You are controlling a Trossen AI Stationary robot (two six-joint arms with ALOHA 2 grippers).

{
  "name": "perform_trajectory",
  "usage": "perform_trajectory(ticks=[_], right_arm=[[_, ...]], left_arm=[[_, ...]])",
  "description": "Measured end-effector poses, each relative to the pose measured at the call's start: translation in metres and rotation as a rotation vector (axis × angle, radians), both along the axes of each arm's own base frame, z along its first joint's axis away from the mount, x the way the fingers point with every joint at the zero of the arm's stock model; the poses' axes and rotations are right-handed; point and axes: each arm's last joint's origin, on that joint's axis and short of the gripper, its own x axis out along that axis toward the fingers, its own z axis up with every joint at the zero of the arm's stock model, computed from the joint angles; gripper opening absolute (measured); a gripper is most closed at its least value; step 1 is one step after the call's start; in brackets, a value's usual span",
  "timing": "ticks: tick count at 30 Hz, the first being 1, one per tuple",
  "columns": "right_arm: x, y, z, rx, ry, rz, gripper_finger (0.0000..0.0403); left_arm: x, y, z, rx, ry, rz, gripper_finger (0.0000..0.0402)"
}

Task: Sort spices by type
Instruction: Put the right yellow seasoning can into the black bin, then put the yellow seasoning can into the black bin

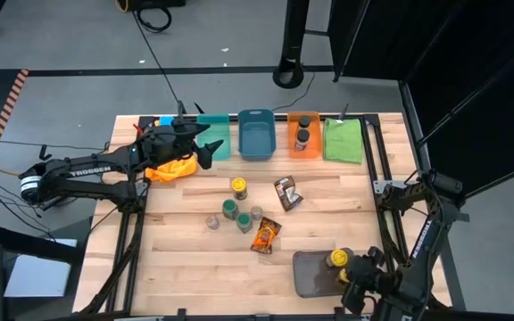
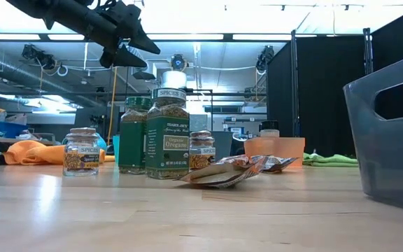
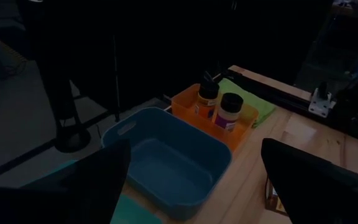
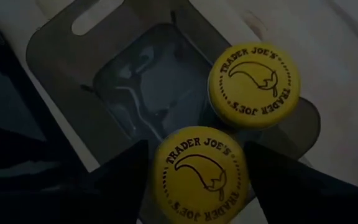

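Observation:
Several small spice jars stand upright mid-table: one yellow-lidded (image 1: 238, 186), green-lidded ones (image 1: 229, 209) and grey-lidded ones (image 1: 212, 222). A brown packet (image 1: 286, 193) and an orange packet (image 1: 266, 234) lie flat beside them. Two dark-lidded jars (image 3: 230, 109) stand in the orange bin (image 1: 303, 143). My right gripper (image 4: 197, 186) is low over the grey bin (image 4: 73, 74) at the near right, opening over one of two yellow-lidded jars there. My left gripper (image 1: 211, 144) hovers open and empty above the teal bin (image 1: 214, 134). My right gripper has the nearer yellow-lidded jar (image 4: 199, 177) between its two opening fingers, one on each side just at the lid's rim. The fingers come from above, pointing down. The jar stands upright inside the grey bin, next to the second yellow-lidded jar (image 4: 253, 84).
Along the far edge stand a teal bin, a blue bin (image 1: 257, 134), the orange bin and a green cloth (image 1: 344, 140). An orange cloth (image 1: 172, 168) lies under the left arm. Bare wood shows at the near left of the table.

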Motion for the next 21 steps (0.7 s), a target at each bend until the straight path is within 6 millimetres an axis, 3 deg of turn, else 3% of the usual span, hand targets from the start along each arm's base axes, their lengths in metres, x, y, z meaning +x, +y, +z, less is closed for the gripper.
perform_trajectory(ticks=[11,17,21], right_arm=[[0.001,-0.003,0.003,-0.014,0.009,-0.002,0.0288],[-0.004,-0.015,0.021,-0.001,-0.006,-0.016,0.0289],[-0.009,-0.031,0.044,0.036,-0.04,-0.027,0.0289]], left_arm=[[0.0,0.0,0.0,0.003,0.002,0.0,0.0369],[0.0,0.0,0.0,0.004,0.003,-0.001,0.0369],[0.0,0.0,0.0,0.005,0.003,-0.001,0.0369]])
